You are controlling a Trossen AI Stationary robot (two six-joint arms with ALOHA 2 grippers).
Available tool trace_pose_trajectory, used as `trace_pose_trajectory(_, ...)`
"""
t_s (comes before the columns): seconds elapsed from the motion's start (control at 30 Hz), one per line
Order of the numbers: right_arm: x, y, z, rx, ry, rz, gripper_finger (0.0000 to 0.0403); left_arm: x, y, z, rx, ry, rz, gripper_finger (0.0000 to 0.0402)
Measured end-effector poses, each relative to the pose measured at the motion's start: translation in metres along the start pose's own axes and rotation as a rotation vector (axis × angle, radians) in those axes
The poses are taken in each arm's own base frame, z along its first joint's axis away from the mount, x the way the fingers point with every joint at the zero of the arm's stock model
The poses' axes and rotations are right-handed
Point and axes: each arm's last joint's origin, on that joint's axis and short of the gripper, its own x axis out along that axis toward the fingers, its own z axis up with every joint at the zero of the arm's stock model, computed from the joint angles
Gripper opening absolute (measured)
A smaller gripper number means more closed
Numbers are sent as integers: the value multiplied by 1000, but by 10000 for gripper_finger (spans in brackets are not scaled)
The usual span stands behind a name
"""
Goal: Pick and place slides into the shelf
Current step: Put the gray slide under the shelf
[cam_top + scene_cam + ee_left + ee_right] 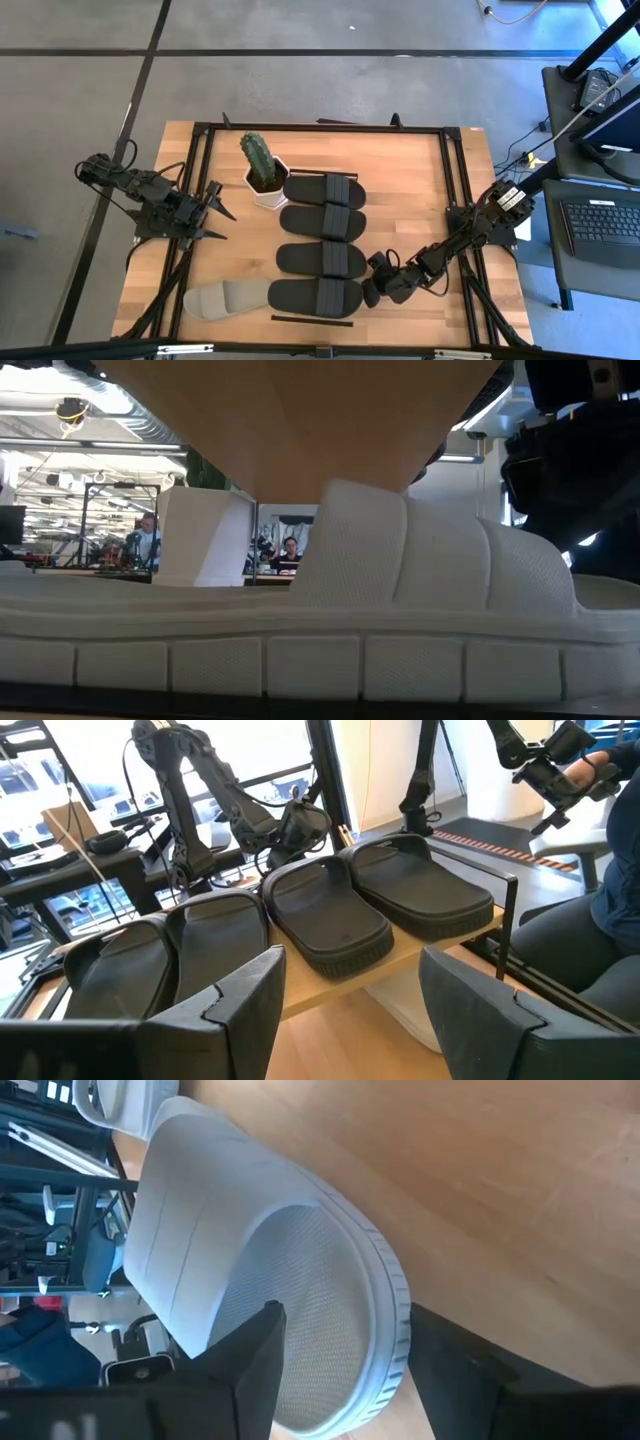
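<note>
Four black slides [320, 240] lie side by side on the raised light-wood shelf [392, 965]. One grey-beige slide [225, 298] rests sole down on the table left of the shelf. A second grey-beige slide [400, 610] lies flat on the table under the shelf, hidden in the high view. My right gripper [345, 1320] is at that slide's right end, rolled on its side and open, with one finger over the footbed and one down by the sole. My left gripper [225, 225] waits open at the table's left, pointing at the shelf. My right gripper has the right end [350, 1350] of the grey-beige slide between its two fingers, coming slanting down from the table's right. I cannot tell whether either finger touches it. The slide lies flat on the table.
A cactus in a white pot [262, 172] stands at the shelf's far left corner. Black frame bars run along the table's left and right sides. A thin black bar [312, 320] marks the shelf's near end. People sit in the room beyond the table.
</note>
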Motion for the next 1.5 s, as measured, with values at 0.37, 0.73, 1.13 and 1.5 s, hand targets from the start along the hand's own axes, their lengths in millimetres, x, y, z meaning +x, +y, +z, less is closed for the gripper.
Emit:
trace_pose_trajectory(0.37, 0, -4, 0, -19, 1, -41, 200, 0, -1, -3, 1, 31, -7, 221)
trace_pose_trajectory(0.73, 0, -7, 0, -28, -2, -71, 200, 0, -1, -3, -16, 35, -7, 221)
trace_pose_trajectory(1.13, -25, -5, 10, -58, 5, -191, 200, 0, -1, -4, -27, 37, -8, 221)
trace_pose_trajectory(1.5, -95, -17, 36, -99, -9, -512, 200, 0, -1, -4, -50, 47, -13, 221)
